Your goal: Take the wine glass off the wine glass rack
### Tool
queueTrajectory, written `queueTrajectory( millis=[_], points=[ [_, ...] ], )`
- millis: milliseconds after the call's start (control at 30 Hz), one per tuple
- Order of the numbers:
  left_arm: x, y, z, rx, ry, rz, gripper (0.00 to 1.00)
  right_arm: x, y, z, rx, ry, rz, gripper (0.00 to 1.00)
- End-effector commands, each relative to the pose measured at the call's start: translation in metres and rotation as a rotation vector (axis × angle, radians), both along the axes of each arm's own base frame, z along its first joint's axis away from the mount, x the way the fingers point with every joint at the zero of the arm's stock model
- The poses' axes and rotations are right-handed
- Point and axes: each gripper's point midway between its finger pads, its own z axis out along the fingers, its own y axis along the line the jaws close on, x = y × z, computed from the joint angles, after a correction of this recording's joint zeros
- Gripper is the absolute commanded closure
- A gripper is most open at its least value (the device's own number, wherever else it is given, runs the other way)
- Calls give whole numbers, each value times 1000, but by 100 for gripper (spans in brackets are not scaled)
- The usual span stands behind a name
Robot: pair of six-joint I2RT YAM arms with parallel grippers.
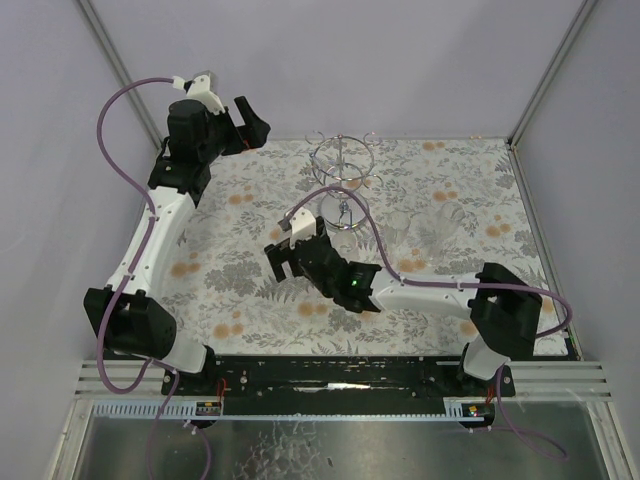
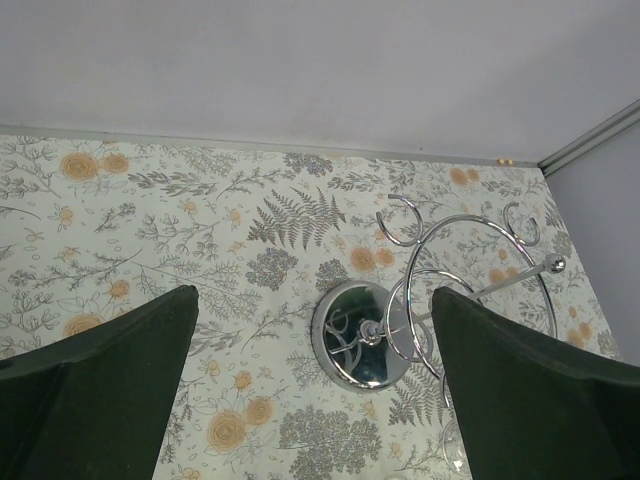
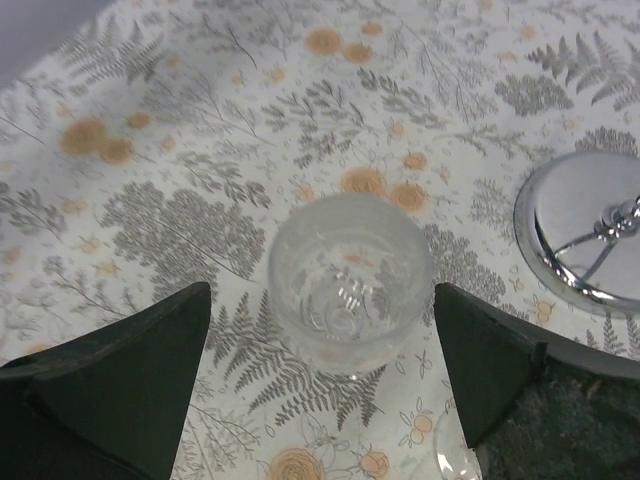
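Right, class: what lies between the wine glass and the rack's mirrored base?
Only bare floral tablecloth; the wine glass and the rack's base stand apart, seen in the right wrist view.

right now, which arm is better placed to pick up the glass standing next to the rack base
Right. The right pincer, open, straddles the upright wine glass beside the rack's base. The left pincer, also open, hangs to the left of the rack with no glass in it.

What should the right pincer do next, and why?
Probably back the right pincer straight up and away. Its jaws stand open, with gaps either side of the wine glass, which stands upright on the cloth, off the wine glass rack. A sideways swing could tip it.
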Motion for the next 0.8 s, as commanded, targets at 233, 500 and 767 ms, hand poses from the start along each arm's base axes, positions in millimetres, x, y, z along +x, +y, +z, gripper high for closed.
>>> queueTrajectory(
  millis=[233,500,767],
  points=[
    [0,4,18,-5,-68,6,0,9,0,108,146,-58,-49,1],
    [-4,11,7,51,-76,22,0,28,-50,133,36,-61,-339,1],
    [-20,16,-23,113,-51,15,0,20,-84,130,24,-33,-428,1]
  ],
)
